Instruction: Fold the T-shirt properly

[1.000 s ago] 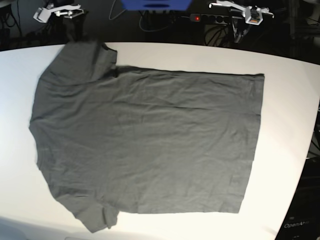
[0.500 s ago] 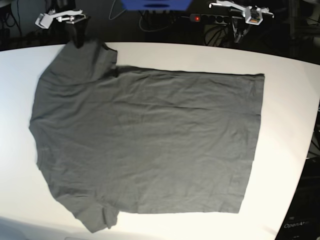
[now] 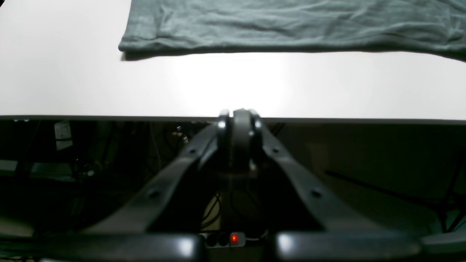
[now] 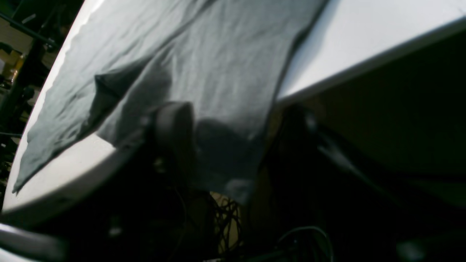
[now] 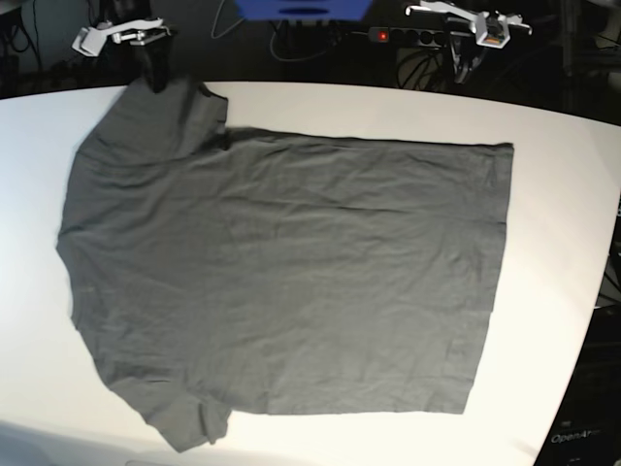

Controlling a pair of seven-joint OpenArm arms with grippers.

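Observation:
The dark grey T-shirt (image 5: pixel 291 272) lies flat on the white table (image 5: pixel 563 194), with its sleeves toward the base view's left and its hem toward the right. My right gripper (image 5: pixel 155 70) is at the far sleeve, where the cloth hangs over the table edge. In the right wrist view its jaws (image 4: pixel 236 123) stand apart with the sleeve end (image 4: pixel 225 153) between them; it is open. My left gripper (image 3: pixel 237 115) is shut and empty. It hovers just off the table's far edge (image 5: pixel 464 60), a short way from the T-shirt's long edge (image 3: pixel 291 25).
Behind the table stand a power strip with a red light (image 5: pixel 383 36) and a blue object (image 5: pixel 301 8). Cables hang below the table edge (image 4: pixel 233 218). The table's rim curves away at the right (image 5: pixel 597 320).
My right gripper has shifted slightly at the far sleeve, and its jaws have narrowed somewhat. The left arm and the T-shirt have not moved.

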